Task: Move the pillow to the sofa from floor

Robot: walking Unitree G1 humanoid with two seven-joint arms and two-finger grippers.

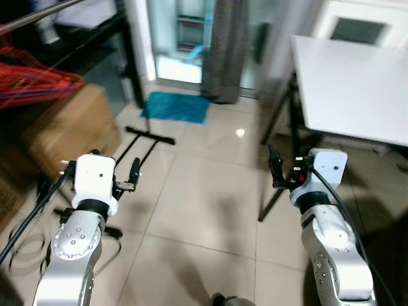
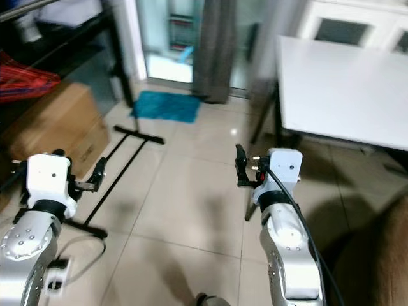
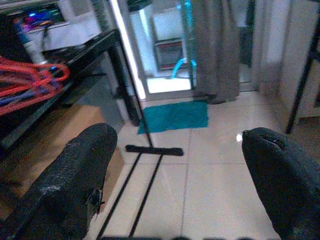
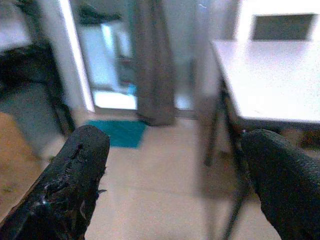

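Left gripper (image 3: 175, 165) and right gripper (image 4: 172, 170) hover wide open and empty above beige tiled floor (image 1: 204, 191); the pillow's whereabouts cannot be told. Risk: striking the white rectangular table (image 1: 350, 83) while walking.

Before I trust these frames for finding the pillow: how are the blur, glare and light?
Left eye view: soft motion blur, worst on the cardboard box; a small glare spot on the floor tiles. Right eye view: bright doorway, dim shelving. Wrist views: each tool's fingers sharp, background hazy, white table washed out.
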